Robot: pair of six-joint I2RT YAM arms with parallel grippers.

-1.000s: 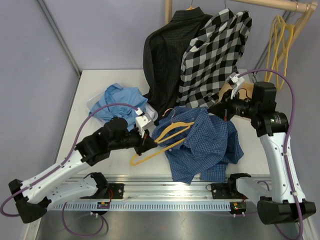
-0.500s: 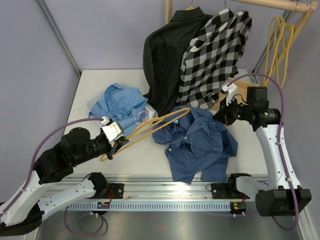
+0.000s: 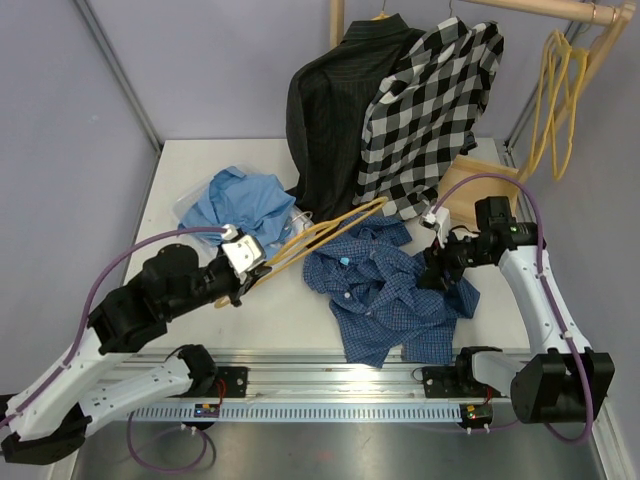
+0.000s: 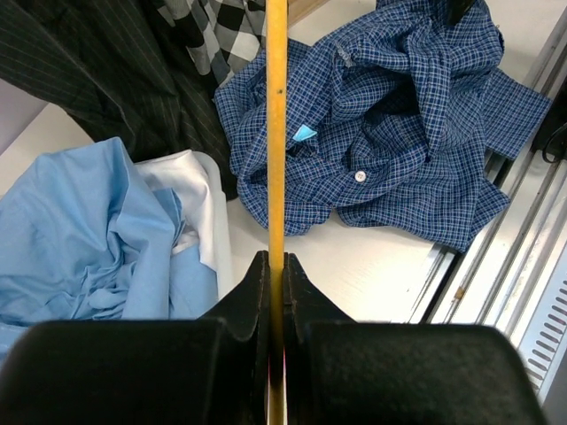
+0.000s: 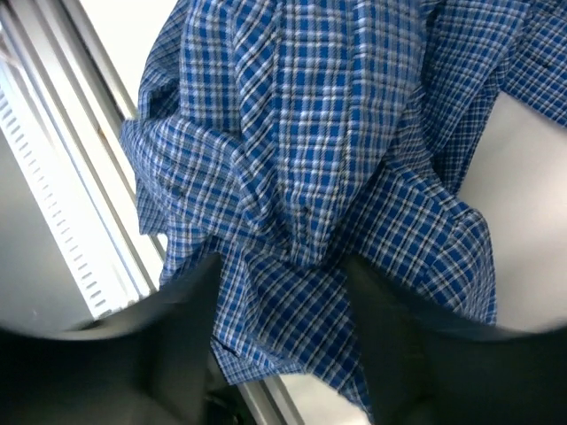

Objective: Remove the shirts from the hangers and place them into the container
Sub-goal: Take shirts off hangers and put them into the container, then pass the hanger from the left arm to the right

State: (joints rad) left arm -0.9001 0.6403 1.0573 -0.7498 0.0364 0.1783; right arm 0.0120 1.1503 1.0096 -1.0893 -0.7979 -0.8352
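Left arm [image 3: 130, 310] reaches from the lower left of the frame toward the centre, elbow raised, its left fingers [image 3: 243, 277] clenched on one end of a thin yellow triangular hanger [image 3: 320, 232] that slants up and right above the table [image 3: 200, 165]. The right arm [image 3: 535, 300] rises from the lower right and bends inward, its right fingers [image 3: 432, 272] spread apart and pointing down over the crumpled dark blue small-check shirt [image 5: 292, 159], which lies at lower centre near the table's front edge. At centre left, a plain light blue shirt [image 3: 240, 200] fills the white plastic laundry basket [image 4: 208, 204]. A black pinstriped shirt [image 3: 325, 110] and a black-and-white large-check shirt [image 3: 430, 110] hang from the wooden rail [image 3: 560, 10] at the top, bare yellow hangers [image 3: 555, 90] beside them at upper right
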